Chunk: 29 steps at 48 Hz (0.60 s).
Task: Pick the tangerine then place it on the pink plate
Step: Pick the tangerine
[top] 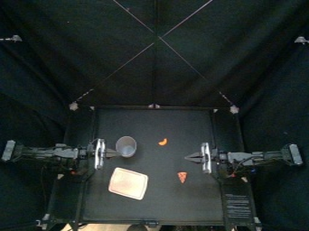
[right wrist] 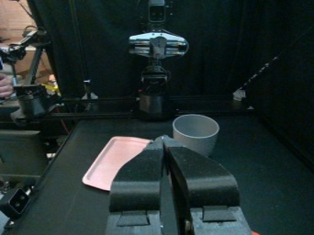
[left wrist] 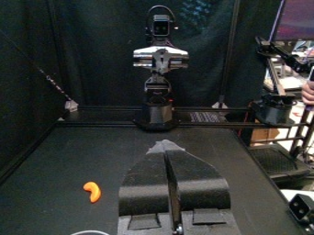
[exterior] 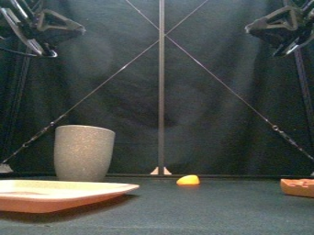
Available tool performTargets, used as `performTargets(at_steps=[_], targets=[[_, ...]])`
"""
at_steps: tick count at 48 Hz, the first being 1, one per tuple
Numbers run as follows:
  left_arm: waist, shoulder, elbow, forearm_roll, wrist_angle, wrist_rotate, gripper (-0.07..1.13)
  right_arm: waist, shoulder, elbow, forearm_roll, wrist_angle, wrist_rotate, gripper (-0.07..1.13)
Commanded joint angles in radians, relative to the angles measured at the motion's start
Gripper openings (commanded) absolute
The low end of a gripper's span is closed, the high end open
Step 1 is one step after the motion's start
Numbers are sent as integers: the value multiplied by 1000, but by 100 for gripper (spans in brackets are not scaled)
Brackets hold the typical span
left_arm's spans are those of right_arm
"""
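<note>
— How does the left gripper [left wrist: 168, 151] stand?

— Its two jaws are pressed flat together with nothing between them. It hangs above the table [top: 154, 206], touching none of the things there.

— And the right gripper [right wrist: 164, 143]?

— The same: jaws closed tight on nothing, raised over the opposite side, facing the left one.

— What is nearest the left gripper?

— A grey cup [top: 126, 145] stands upright just past its tips. The pink plate [top: 128, 183] lies flat a little beyond that, off toward the table's front edge, with nothing on it.

— Where is the tangerine [top: 164, 142]?

— It lies on the bare table beyond the cup from the left gripper, between the two grippers and nearer the right one. It touches neither the cup nor the plate.

— Anything else?

— A small red-orange wedge [top: 182, 177] lies near the right gripper, toward the front edge, apart from the tangerine.
</note>
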<state>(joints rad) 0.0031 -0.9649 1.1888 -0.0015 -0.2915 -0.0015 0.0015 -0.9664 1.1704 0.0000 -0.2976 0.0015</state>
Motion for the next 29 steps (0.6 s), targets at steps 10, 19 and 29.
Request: performTargets(at_steps=[10,19,29], targets=[[32,14,-15,-2,34,5,9,-95,164,-6,-3,31,0,15],[67,14,-14,-2,34,5,9,-227,330,-52,-20,100,2,56],[86,14,-12,-2,34,6,9,-293,515,-163,-78,239,-18,101]])
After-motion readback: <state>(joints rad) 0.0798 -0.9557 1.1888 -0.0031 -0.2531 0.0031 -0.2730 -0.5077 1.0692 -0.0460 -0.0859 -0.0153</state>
